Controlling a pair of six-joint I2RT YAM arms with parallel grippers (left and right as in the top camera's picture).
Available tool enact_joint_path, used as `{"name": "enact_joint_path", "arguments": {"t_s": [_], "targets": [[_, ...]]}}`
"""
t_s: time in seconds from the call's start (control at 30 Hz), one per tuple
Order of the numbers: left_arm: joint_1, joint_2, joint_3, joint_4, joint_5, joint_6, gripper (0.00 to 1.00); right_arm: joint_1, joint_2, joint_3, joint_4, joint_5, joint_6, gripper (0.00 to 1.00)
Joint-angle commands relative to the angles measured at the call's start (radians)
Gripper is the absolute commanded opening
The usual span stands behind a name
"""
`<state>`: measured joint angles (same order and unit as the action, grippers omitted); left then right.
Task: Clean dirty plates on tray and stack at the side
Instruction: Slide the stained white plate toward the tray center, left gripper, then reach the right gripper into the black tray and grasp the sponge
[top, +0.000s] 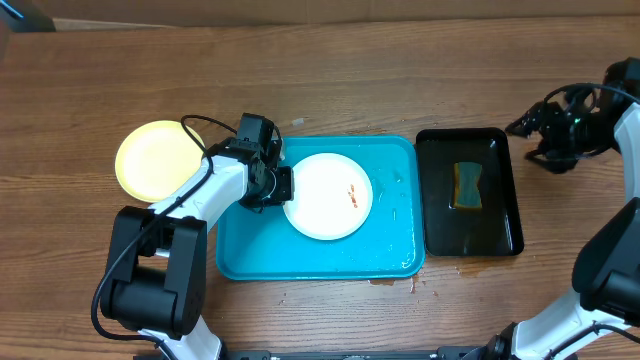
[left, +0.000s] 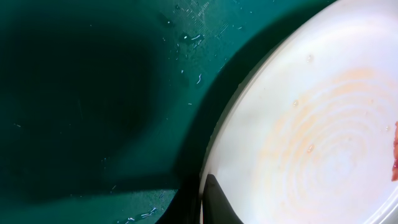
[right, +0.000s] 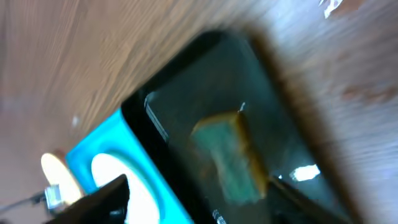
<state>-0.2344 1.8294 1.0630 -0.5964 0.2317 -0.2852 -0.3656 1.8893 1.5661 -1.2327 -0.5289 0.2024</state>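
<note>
While the right claw (right: 199, 199) gapes empty, the left claw (top: 283, 186) pinches the white plate (top: 330, 205).

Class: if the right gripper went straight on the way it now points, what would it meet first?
Probably the sponge lying in the black tray, which sits mid-view ahead of the right gripper. The view is blurred, so depth is uncertain.

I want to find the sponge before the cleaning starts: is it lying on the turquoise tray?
No, the sponge lies in the black tray, which stands to the right of the turquoise tray.
</note>
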Motion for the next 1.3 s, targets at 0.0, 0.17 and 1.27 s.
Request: {"name": "enact_joint_path", "arguments": {"t_s": [0.0,0.17,1.27], "targets": [[-0.005,0.028,0.005,0.003,-0.025,-0.003,0.05,0.048,-0.016,0.005,-0.052,0.063,0.003,0.64],[-0.005,0.028,0.005,0.003,-0.024,-0.003,0.07,0.155,-0.016,-0.023,-0.109,0.365,0.004,0.56],[-0.005,0.028,0.005,0.003,-0.022,-0.003,0.16,0.382,-0.016,-0.41,0.341,0.487,0.006,1.0]]}}
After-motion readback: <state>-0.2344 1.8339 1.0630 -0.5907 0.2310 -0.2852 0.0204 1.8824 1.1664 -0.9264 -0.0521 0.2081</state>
